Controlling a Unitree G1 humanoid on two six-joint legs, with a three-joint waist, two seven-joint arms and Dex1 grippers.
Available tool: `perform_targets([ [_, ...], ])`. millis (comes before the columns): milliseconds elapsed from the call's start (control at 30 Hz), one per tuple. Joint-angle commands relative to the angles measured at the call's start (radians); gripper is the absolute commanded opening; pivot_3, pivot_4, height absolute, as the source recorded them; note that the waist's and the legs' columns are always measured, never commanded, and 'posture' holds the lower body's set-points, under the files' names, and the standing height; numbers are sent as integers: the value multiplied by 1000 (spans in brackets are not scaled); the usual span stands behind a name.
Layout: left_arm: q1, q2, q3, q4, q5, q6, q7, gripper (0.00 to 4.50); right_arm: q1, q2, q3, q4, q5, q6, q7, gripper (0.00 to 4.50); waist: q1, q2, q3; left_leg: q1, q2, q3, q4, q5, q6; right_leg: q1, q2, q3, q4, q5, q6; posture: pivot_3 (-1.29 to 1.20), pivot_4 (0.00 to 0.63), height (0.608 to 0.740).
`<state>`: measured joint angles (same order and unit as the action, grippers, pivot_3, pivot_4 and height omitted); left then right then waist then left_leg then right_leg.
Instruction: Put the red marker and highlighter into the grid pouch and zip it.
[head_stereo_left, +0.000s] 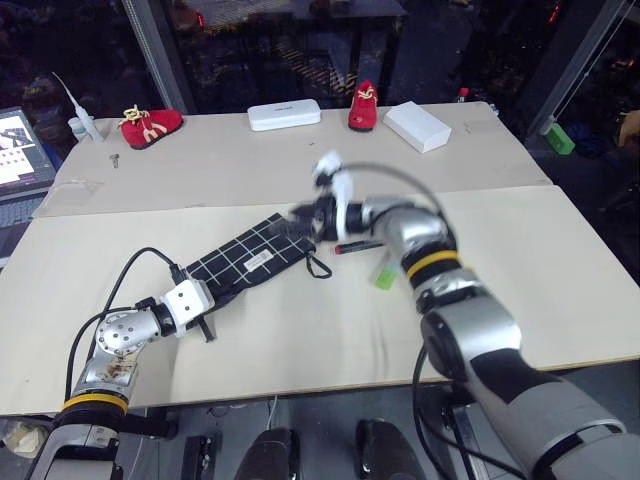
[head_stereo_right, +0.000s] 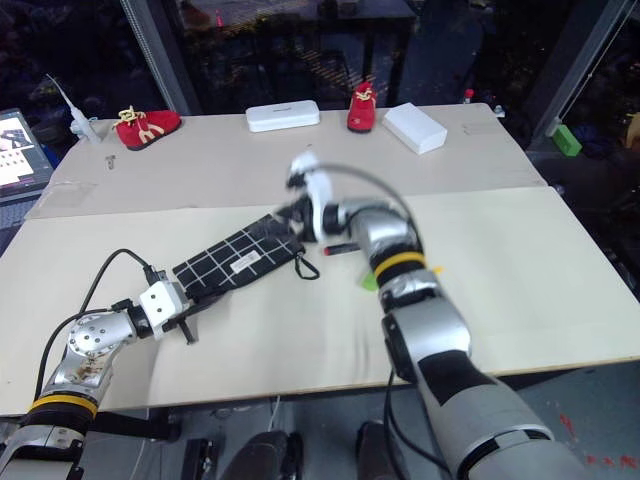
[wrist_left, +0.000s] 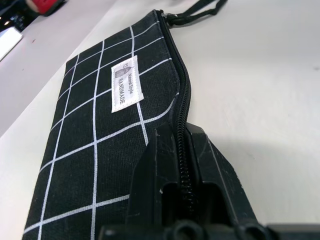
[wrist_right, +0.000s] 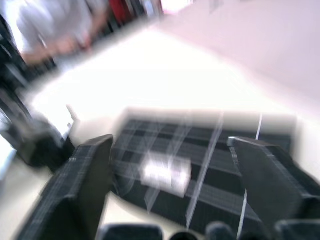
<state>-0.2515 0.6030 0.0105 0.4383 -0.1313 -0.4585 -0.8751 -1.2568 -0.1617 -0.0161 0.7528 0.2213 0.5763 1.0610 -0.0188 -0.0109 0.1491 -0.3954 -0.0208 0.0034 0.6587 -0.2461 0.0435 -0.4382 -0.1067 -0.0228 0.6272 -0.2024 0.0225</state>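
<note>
The grid pouch (head_stereo_left: 250, 260) lies flat and slanted on the table, black with white lines and a small white label. My left gripper (head_stereo_left: 207, 302) is shut on its near-left end, clamping the zip edge (wrist_left: 186, 107) between the fingers. My right gripper (head_stereo_left: 300, 222) hovers open just above the pouch's far-right end, its fingers (wrist_right: 85, 170) spread wide with nothing between them. The red marker (head_stereo_left: 358, 246) lies on the table right of the pouch, beside my right wrist. The green highlighter (head_stereo_left: 384, 278) lies a little nearer, under my right forearm. The black zip-pull loop (head_stereo_left: 318, 268) trails off the pouch's right end.
Along the back of the table stand two red shoes (head_stereo_left: 150, 125) (head_stereo_left: 364, 105) and two white boxes (head_stereo_left: 284, 114) (head_stereo_left: 417, 126). A laptop (head_stereo_left: 20, 150) sits at the far left. A green block (head_stereo_left: 558, 137) lies beyond the table's right edge.
</note>
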Motion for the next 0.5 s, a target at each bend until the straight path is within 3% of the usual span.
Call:
perform_targets([
  [33,15,-24,27,-131,-59,97,39,0,45,-37,18,-106,17,60,3,4144,1,0,0,-1,0,0,0,0,0,0,0,-1,-1,0,0,0,150,740],
  [233,40,-43,62,-299,-115,269,93,0,142,-82,90,-142,-71,35,-104,4144,0,0,0,-5,-1,0,0,0,0,-3,0,0,-1,0,0,0,150,740],
  [500,37,-30,110,-338,-153,332,95,0,153,-80,99,-107,-79,35,-162,4144,-13,0,0,-4,0,1,1,0,0,-2,4,1,-1,0,0,0,150,740],
])
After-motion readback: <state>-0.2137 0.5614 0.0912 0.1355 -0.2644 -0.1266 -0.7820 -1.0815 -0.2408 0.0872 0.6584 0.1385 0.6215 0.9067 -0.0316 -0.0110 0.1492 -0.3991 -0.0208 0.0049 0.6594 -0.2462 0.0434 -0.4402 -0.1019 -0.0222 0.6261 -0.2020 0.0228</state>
